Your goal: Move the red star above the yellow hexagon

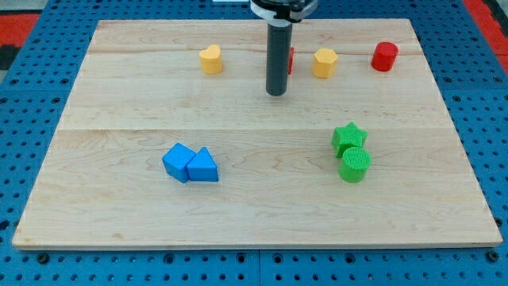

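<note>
The red star [290, 60] is mostly hidden behind my rod; only a red sliver shows at the rod's right edge, near the view's top. The yellow hexagon [324, 63] sits just right of it, with a small gap. My tip [275, 93] rests on the board just below and left of the red star, left of the hexagon. Whether the rod touches the star cannot be told.
A yellow heart [210, 59] sits at the top left. A red cylinder [385, 56] sits at the top right. A green star [348, 137] touches a green cylinder [355, 164] at the right. A blue cube [178, 161] touches a blue triangle [203, 166] at the lower left.
</note>
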